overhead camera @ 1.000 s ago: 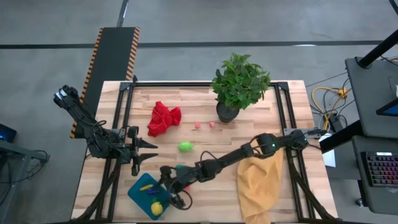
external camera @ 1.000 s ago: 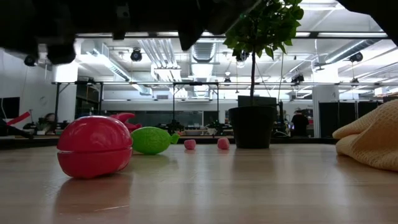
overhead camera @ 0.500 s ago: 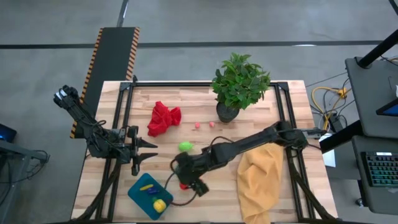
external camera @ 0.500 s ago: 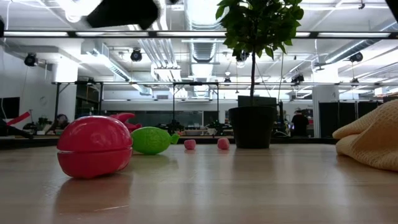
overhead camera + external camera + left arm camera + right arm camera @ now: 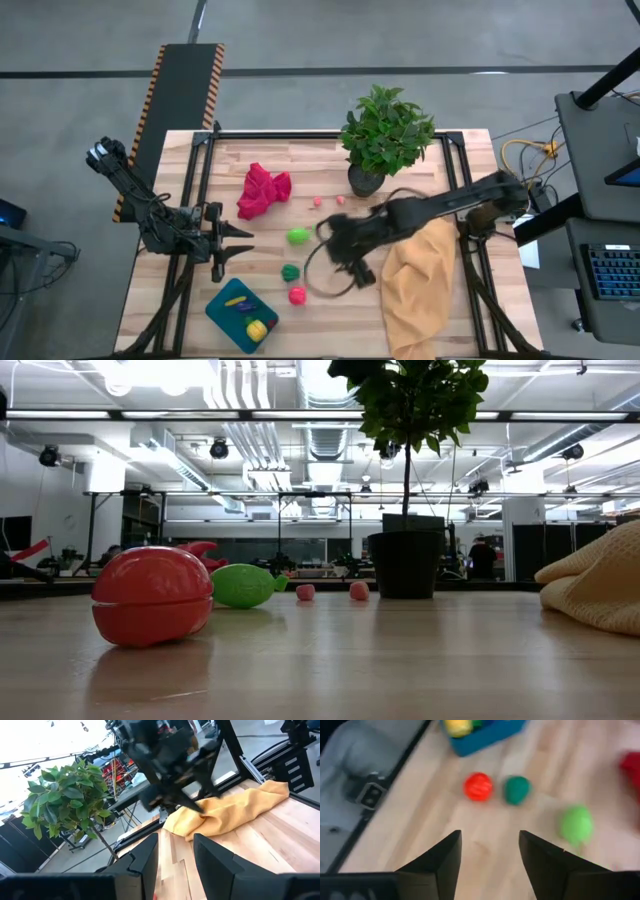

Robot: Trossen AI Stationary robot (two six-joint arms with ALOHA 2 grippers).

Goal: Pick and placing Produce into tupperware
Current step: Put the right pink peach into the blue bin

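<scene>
Two claws were in play. We saw the right claw (image 5: 343,262) over mid-table w/ nothing in it; in its wrist view the two fingers (image 5: 442,865) stood apart w/ bare wood between them. Left claw (image 5: 232,246) sat parked by the table's left edge, fingers (image 5: 146,862) a little apart, gripping nothing.

Relative to the right claw:
- dark green piece (image 5: 290,271) near, on its left-arm side
- red piece (image 5: 297,295) just past that one, toward the front edge; the two lay close but apart
- bright green piece (image 5: 298,236) also on the left-arm side, a bit toward the back
- two tiny pink bits (image 5: 318,201) farther back, near the plant pot (image 5: 365,181)
- blue tub (image 5: 240,315) well off toward the front-left corner, holding a yellow piece (image 5: 257,328) plus other small bits we couldn't tell apart
- mustard cloth (image 5: 420,285) just beside the claw on the other side, under the right arm
- red cloth (image 5: 262,190) well away, back-left

Wrist view of the right arm showed red, dark green and bright green pieces on the wood ahead of the fingers, the tub beyond them. From table height we saw the red piece (image 5: 150,608) nearest, bright green (image 5: 245,586) behind it, pink bits (image 5: 305,592) and pot (image 5: 405,563) farther back; no claw showed there.
</scene>
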